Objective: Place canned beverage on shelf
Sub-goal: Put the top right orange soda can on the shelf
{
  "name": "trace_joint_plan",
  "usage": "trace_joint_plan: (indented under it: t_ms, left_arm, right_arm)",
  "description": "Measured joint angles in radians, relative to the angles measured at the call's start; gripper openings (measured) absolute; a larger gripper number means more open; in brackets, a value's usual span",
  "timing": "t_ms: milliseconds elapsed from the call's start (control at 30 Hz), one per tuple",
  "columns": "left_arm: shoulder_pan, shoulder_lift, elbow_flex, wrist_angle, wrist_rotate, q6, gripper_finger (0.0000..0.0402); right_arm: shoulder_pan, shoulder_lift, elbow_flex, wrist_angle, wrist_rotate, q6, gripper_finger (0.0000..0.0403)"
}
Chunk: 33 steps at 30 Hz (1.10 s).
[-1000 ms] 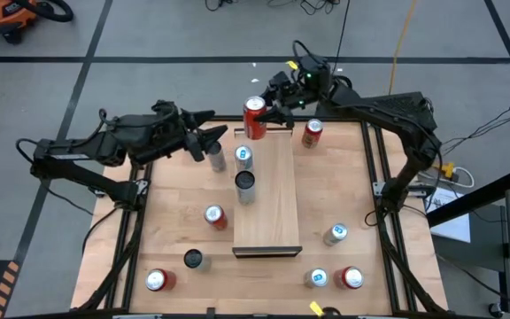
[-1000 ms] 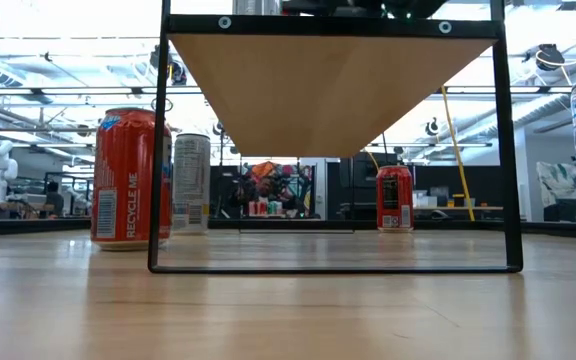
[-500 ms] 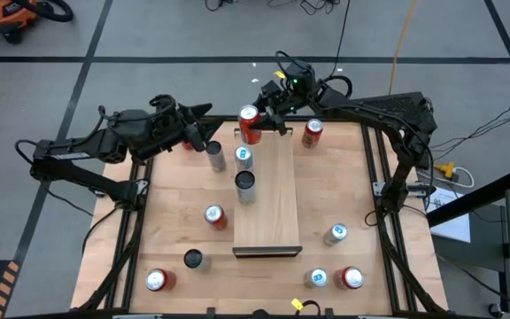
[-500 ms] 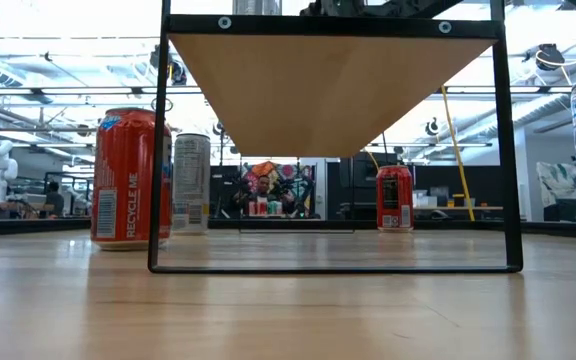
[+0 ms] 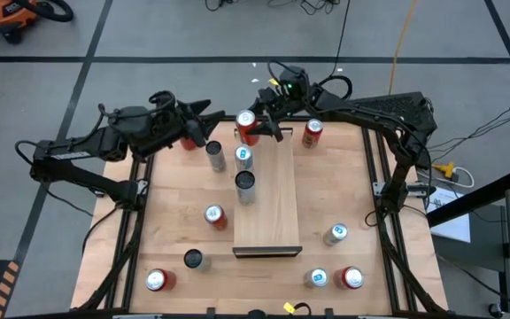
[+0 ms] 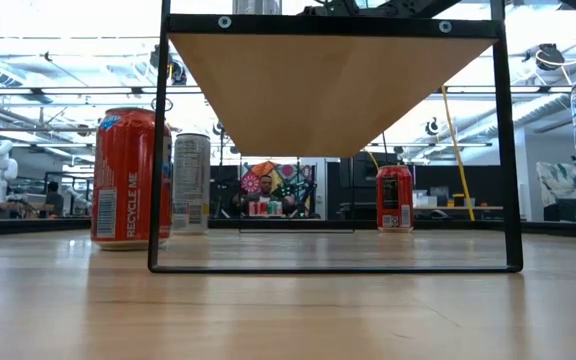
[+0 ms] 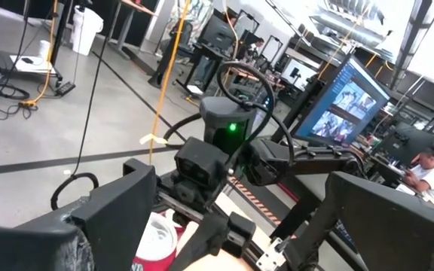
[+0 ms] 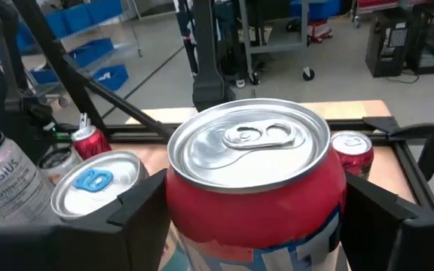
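Observation:
The shelf (image 5: pixel 271 195) is a long pale-wood board raised on a black frame (image 6: pixel 158 150), with a dark strip at its near end (image 5: pixel 267 252). My right gripper (image 5: pixel 266 121) is shut on a red can (image 5: pixel 247 127) with a silver top (image 8: pixel 249 143), at the shelf's far left corner. My left gripper (image 5: pixel 205 127) is open and empty, just left of that can at the table's far edge. Its own wrist view looks past its fingers (image 7: pixel 119 211) at the right arm and the can's top (image 7: pixel 157 239). My right gripper pinches the red can's side wall (image 8: pixel 194 226) just below the rim, one finger (image 8: pixel 138 218) on each side. The fingers come level from the table's far right. The can stands upright. Whether its base rests on the shelf, I cannot tell.
A silver can (image 5: pixel 215 157), a blue-topped can (image 5: pixel 243 158) and a black can (image 5: pixel 245 186) stand along the shelf's left side. Another red can (image 5: pixel 312 133) stands to the shelf's far right. Several more cans are spread over the near half of the tabletop (image 5: pixel 326 190).
My right gripper has carried the red can, still upright, a little toward the table's left, to the shelf's far left corner. My left gripper has drawn back slightly toward the far edge.

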Motion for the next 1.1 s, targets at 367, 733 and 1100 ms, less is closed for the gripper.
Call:
trace_joint_plan:
  t_ms: [367,733,1100]
  left_arm:
    - [0.006,0.0,0.0,-0.002,0.007,0.004,0.0398]
    - [0.006,0.0,0.0,-0.001,0.016,0.005,0.0398]
    - [0.006,0.0,0.0,0.001,0.035,0.0,0.0398]
  right_arm:
    - [0.013,0.032,0.001,0.009,0.0,-0.005,0.0275]
    - [0.019,0.073,0.001,0.004,-0.001,-0.005,0.0275]
    - [0.025,0.083,0.0,-0.005,0.0,-0.024,0.0275]
